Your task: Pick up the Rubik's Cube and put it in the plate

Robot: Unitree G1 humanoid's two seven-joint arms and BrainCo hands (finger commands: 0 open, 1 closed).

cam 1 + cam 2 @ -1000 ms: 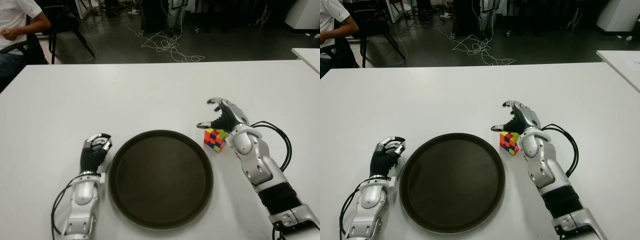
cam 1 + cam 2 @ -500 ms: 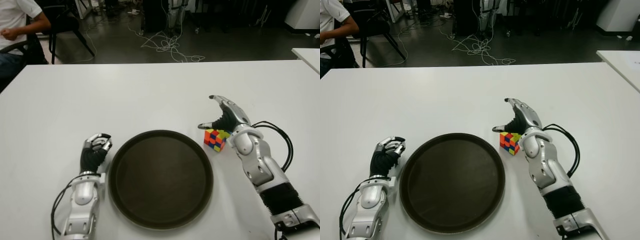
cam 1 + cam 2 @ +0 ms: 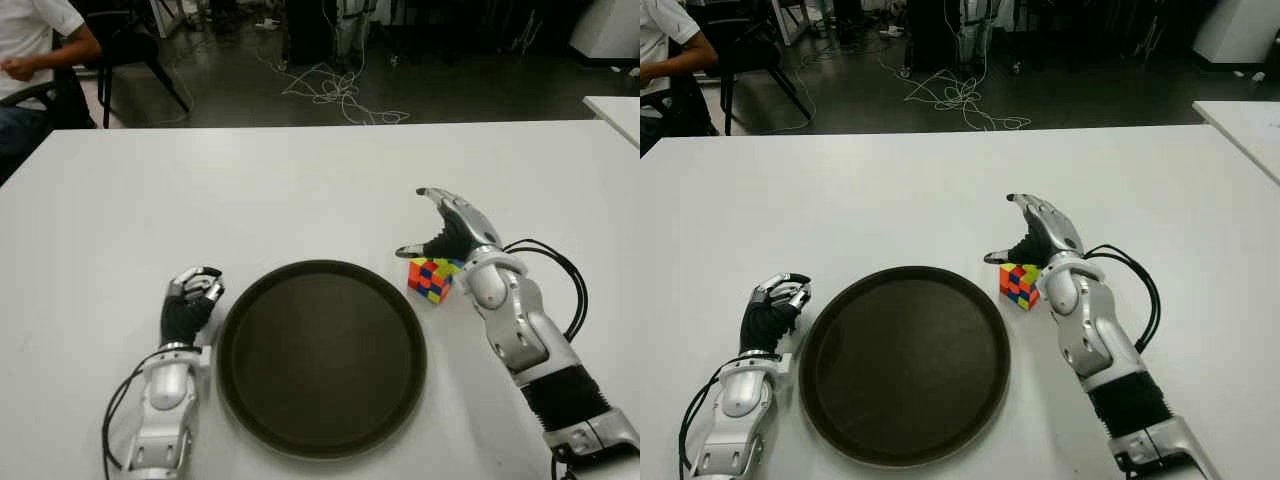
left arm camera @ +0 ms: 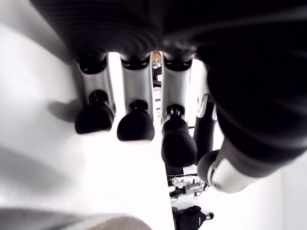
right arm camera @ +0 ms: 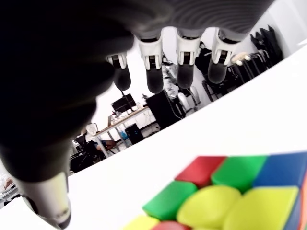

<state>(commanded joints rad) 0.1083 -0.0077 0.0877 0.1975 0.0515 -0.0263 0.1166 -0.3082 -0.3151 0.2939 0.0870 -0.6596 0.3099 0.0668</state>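
The Rubik's Cube [image 3: 431,278] sits on the white table just right of the round dark plate [image 3: 322,355]; its coloured top also fills the lower part of the right wrist view [image 5: 230,196]. My right hand [image 3: 447,226] hovers directly above and behind the cube, fingers spread, thumb pointing left, holding nothing. The left hand [image 3: 189,300] shows beside the plate's left rim with its fingers curled and nothing in them.
The white table [image 3: 250,190] stretches wide behind the plate. A black cable [image 3: 560,280] loops beside my right forearm. A seated person [image 3: 30,50] is at the far left beyond the table, and loose cables [image 3: 335,95] lie on the floor.
My right hand has lifted slightly and its fingers have stretched out over the cube. The cube, plate and left hand have not moved.
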